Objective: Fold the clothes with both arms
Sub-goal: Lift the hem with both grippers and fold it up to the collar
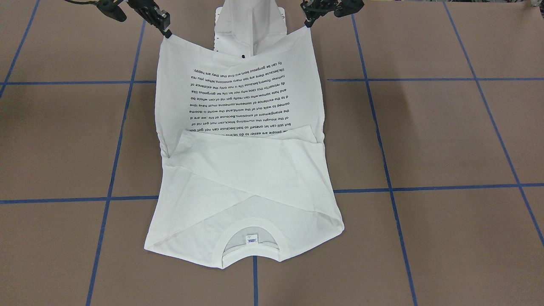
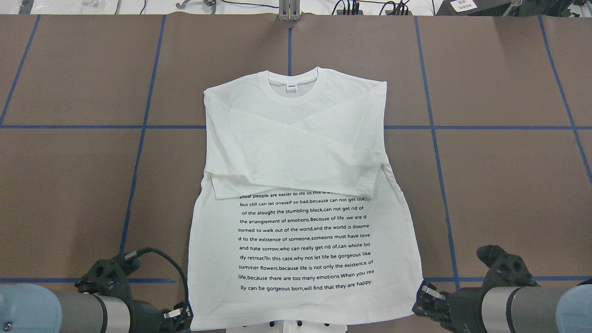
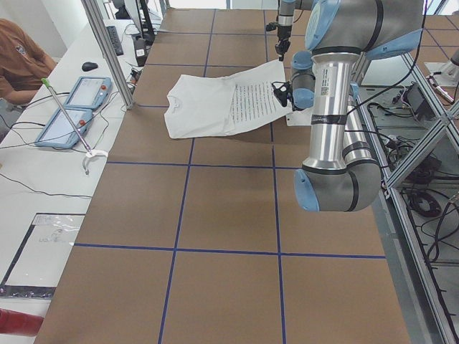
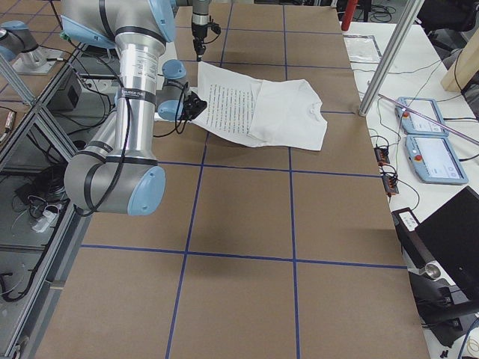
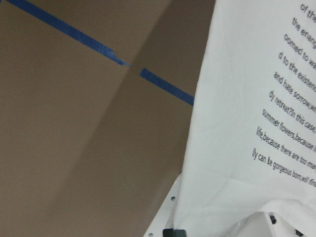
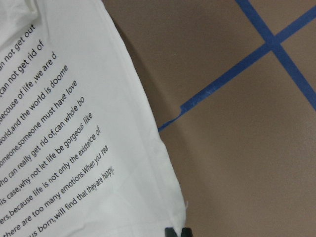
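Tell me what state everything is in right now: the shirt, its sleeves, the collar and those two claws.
T-shirt: spread out with the text side up, both hem corners raised.
Sleeves: folded in and crossed over the chest.
Collar: lying flat at the end far from the robot, label showing.
Left gripper: shut, pinching one hem corner.
Right gripper: shut, pinching the other hem corner.

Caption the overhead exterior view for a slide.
Left gripper and right gripper pinch the hem corners of the white T-shirt, sleeves folded across its chest.
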Controlling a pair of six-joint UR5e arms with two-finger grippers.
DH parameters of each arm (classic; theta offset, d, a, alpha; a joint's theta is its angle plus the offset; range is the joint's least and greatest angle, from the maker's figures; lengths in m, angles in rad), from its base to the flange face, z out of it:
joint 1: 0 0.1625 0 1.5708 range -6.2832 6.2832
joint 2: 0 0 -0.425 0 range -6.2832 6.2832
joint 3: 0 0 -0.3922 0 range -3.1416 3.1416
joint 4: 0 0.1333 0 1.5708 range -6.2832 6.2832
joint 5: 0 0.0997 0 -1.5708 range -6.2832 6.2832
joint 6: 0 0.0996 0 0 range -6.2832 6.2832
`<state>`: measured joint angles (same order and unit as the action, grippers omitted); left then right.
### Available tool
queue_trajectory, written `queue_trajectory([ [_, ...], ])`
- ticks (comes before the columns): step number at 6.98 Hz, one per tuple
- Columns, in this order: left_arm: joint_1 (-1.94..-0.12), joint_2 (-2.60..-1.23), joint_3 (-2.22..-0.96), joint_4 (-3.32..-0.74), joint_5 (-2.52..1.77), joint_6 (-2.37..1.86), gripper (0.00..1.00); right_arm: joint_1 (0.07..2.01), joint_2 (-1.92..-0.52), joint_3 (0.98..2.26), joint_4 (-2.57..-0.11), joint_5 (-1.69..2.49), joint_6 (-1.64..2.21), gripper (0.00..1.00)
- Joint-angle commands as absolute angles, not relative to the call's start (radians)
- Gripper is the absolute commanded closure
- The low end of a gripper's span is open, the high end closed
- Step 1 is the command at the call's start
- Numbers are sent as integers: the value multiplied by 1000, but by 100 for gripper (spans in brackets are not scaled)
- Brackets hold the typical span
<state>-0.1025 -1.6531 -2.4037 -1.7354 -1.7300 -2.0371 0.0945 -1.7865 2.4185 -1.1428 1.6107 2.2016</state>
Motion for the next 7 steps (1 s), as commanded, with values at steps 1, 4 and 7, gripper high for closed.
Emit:
queue_trajectory([
  [1, -263, -1730, -2419, -1697, -1739, -1845, 100, 304, -1781, 2418, -1161, 1676, 2166, 100],
  [4, -516, -1981, -2190, -1614, -1778, -1639, 100, 573, -1338, 2227, -1563, 1822, 1889, 100],
  [7, -731, -2072, -1845, -1826, -1781, -1493, 100, 747, -1180, 1977, -1618, 1827, 1628, 100],
])
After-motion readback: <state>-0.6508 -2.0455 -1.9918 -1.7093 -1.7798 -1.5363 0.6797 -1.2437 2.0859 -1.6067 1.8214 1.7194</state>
